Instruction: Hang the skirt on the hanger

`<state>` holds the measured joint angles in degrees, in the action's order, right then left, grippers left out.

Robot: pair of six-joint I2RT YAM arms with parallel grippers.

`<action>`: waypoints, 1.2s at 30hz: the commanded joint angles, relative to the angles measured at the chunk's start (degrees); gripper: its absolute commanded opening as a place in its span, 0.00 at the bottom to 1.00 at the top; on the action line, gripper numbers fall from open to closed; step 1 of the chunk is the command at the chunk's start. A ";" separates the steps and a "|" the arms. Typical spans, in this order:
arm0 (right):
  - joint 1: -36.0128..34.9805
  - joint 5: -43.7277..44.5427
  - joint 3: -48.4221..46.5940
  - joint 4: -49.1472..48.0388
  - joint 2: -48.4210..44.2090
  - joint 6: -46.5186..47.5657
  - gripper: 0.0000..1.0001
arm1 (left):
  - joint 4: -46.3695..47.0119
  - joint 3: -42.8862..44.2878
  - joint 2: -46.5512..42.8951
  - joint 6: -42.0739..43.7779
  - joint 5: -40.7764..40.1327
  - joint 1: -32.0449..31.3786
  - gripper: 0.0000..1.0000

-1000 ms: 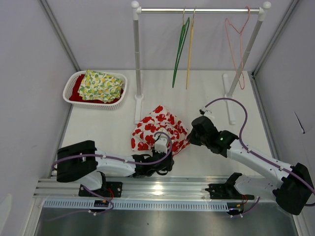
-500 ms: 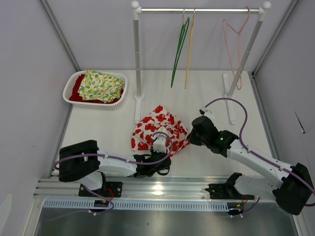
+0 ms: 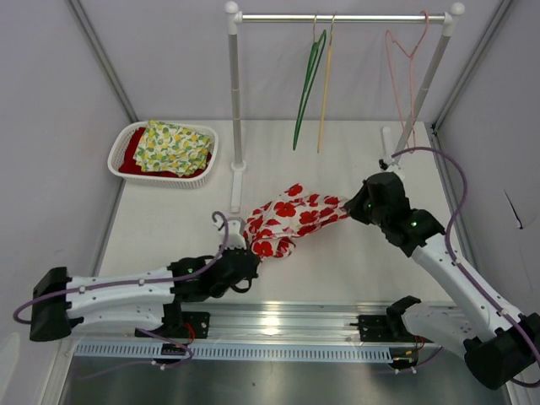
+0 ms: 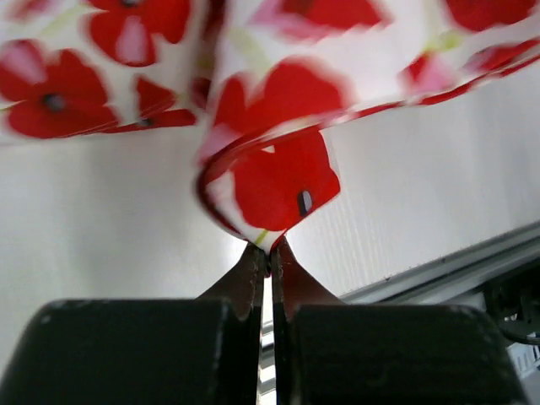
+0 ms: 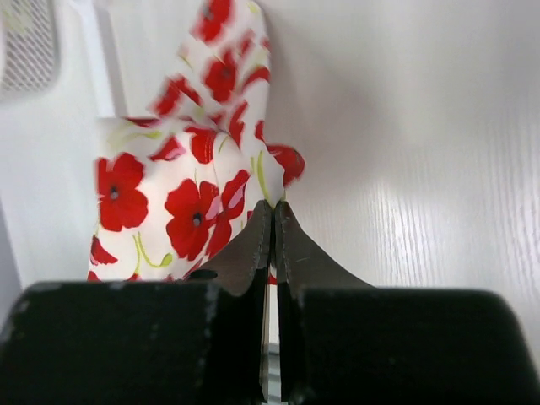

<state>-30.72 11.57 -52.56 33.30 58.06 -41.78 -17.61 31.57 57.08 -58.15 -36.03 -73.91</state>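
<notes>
The skirt (image 3: 291, 218), white with red poppies, hangs stretched above the table between both arms. My left gripper (image 3: 250, 250) is shut on its lower left edge; in the left wrist view the fabric (image 4: 274, 181) rises from the pinched tips (image 4: 270, 247). My right gripper (image 3: 348, 206) is shut on the skirt's right end, and the right wrist view shows cloth (image 5: 190, 190) clamped at the tips (image 5: 273, 205). Three hangers hang on the rail: green (image 3: 307, 80), yellow (image 3: 325, 80) and pink (image 3: 407, 67).
A white basket (image 3: 126, 139) holding yellow-patterned and red clothes sits at the back left. The white rack's left post (image 3: 235, 110) and its foot (image 3: 237, 187) stand just behind the skirt; the right post (image 3: 422, 93) stands behind the right arm.
The left gripper closed on the skirt's edge and pulled back to the left. The right gripper rose and moved right and back, lifting and stretching the skirt off the table.
</notes>
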 commanded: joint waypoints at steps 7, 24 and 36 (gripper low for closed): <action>9.09 -4.80 -16.60 3.18 0.73 7.41 0.00 | -20.98 16.93 -11.12 11.99 -0.98 17.03 0.00; 29.22 -23.43 -38.57 -4.47 21.21 11.72 0.00 | -7.71 52.97 17.35 39.60 15.55 43.67 0.00; 30.19 -23.35 -25.96 -1.22 11.83 10.05 0.00 | -7.09 46.17 15.62 43.22 24.16 44.64 0.00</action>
<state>-2.09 -15.11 -86.19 31.27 75.90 -32.34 -24.82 84.33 76.99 -16.16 -13.13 -30.94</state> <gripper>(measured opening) 0.019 0.019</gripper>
